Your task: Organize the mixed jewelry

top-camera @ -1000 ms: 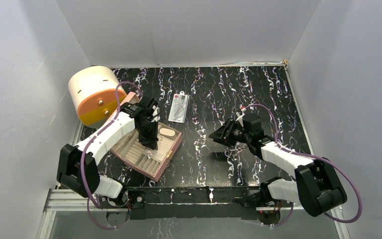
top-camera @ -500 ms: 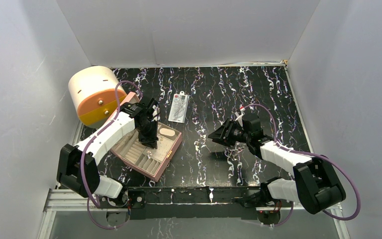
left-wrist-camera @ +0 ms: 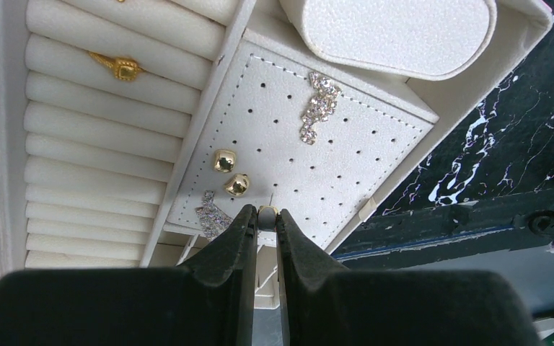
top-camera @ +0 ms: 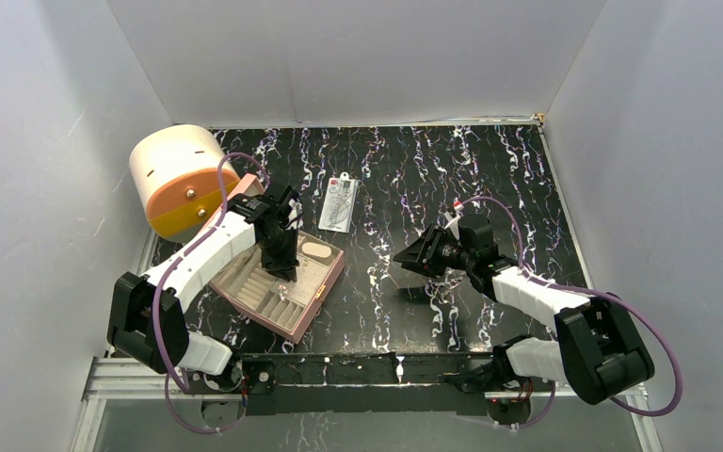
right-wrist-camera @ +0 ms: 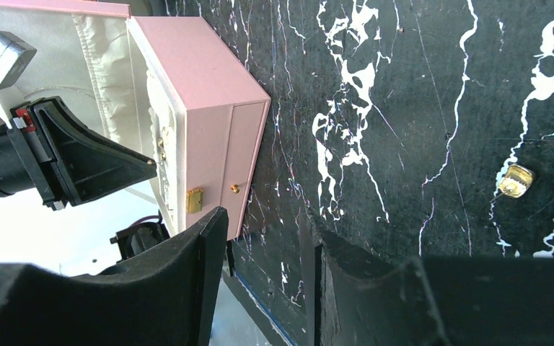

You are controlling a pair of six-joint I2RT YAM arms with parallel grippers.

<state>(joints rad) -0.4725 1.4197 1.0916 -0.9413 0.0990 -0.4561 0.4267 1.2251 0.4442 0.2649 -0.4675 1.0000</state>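
My left gripper [left-wrist-camera: 266, 214] is shut on a tiny gold stud [left-wrist-camera: 266, 212] just above the white perforated pad [left-wrist-camera: 361, 158] of the open pink box [top-camera: 287, 278]. Two gold studs [left-wrist-camera: 229, 171] and two sparkly pieces [left-wrist-camera: 318, 104] sit on that pad. A gold ring [left-wrist-camera: 120, 67] lies in the cream ring rolls. In the top view the left gripper [top-camera: 285, 268] points down into the box. My right gripper [right-wrist-camera: 263, 223] is open and empty, hovering above the black table [top-camera: 490, 169]. One gold stud [right-wrist-camera: 516, 180] lies loose on the table, to the right in the right wrist view.
A cream and orange cylinder [top-camera: 177, 179] lies at the back left. A clear flat packet with a white card [top-camera: 338, 203] lies behind the box. White walls close in the table on three sides. The box's pink side with gold clasp [right-wrist-camera: 195, 200] shows in the right wrist view.
The left gripper stays in the box with barely any shift. The right gripper has edged slightly left.
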